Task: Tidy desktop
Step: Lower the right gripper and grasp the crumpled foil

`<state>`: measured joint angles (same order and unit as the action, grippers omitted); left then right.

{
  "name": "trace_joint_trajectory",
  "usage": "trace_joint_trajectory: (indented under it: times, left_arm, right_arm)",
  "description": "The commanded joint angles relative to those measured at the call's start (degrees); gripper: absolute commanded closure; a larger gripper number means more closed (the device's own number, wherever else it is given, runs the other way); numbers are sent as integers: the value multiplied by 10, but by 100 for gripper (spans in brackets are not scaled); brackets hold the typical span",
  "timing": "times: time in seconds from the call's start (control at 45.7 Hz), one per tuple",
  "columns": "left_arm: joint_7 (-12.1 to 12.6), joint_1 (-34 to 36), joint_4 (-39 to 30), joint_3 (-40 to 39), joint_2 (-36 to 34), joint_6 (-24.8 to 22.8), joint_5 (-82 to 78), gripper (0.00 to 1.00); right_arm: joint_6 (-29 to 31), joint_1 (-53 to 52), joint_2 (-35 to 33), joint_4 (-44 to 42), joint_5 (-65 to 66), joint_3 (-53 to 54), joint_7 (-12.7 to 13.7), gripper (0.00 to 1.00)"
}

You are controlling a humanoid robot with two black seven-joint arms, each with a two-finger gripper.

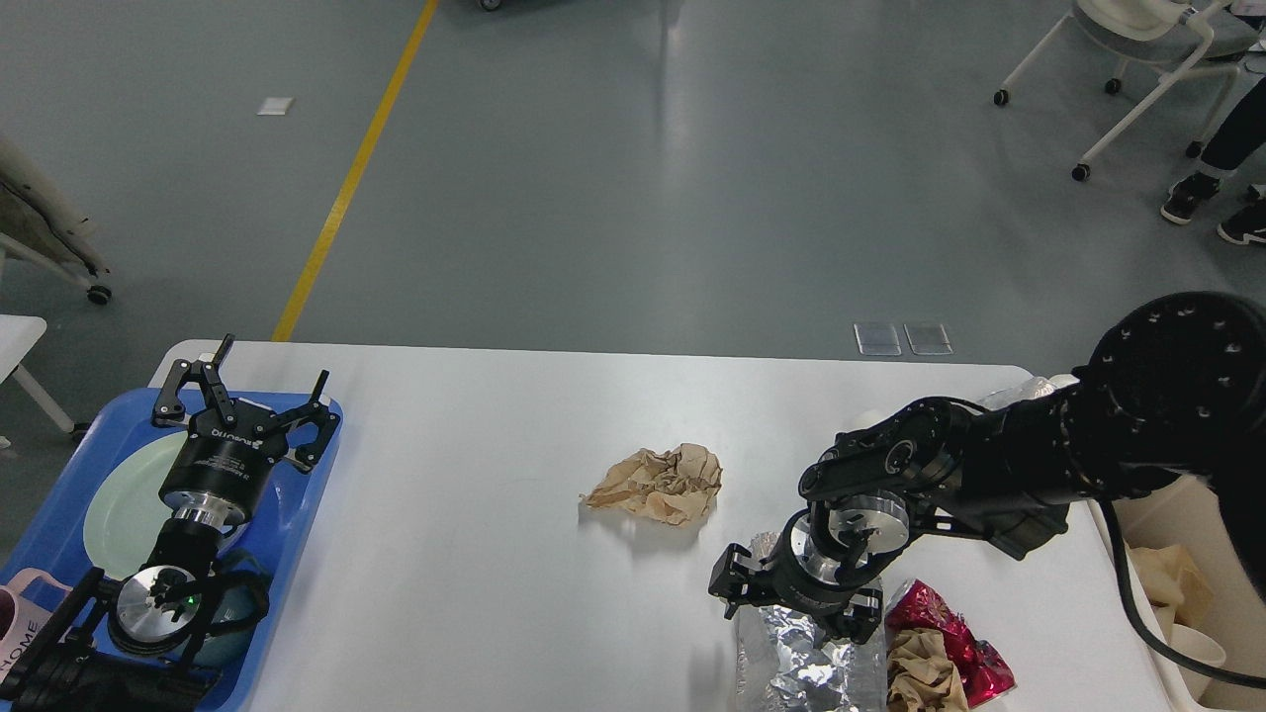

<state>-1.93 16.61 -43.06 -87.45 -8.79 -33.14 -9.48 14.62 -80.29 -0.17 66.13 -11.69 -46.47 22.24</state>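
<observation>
White rounded desktop [475, 554] w/ trash remaining: right gripper [791, 605], spread, is hovering over crumpled silver foil [806, 667], lower right; brown paper wad [658, 483] unpicked; left gripper [242, 400] spread.

Crumpled brown paper [657, 483]: up-left of the right jaws. Foil sheet [806, 663]: directly beneath them. Red wrapper [940, 633]: just right. Blue tray [297, 504]: under the left jaws.

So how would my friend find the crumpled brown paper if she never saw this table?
Look at the big white desktop and go to its middle. The crumpled brown paper lies there alone, with bare table all round it. The shiny foil and red wrapper sit nearer the front right, under the right gripper; this one is dull tan and nothing touches it.
</observation>
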Motion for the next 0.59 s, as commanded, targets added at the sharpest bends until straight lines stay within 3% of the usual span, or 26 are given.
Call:
trace_joint_trajectory:
  times: [0.0,0.109,0.438,0.569]
  left_arm:
    - [0,0,0,0,0,0,0,3]
    - [0,0,0,0,0,0,0,3]
    - [0,0,0,0,0,0,0,3]
    - [0,0,0,0,0,0,0,3]
  right_arm:
    - [1,9,3,-4,0,12,0,9]
    - [1,21,4,-12,5,13,0,19]
    - [1,36,10,-16,8,14,2,96]
    - [1,39,10,-17,8,16,2,100]
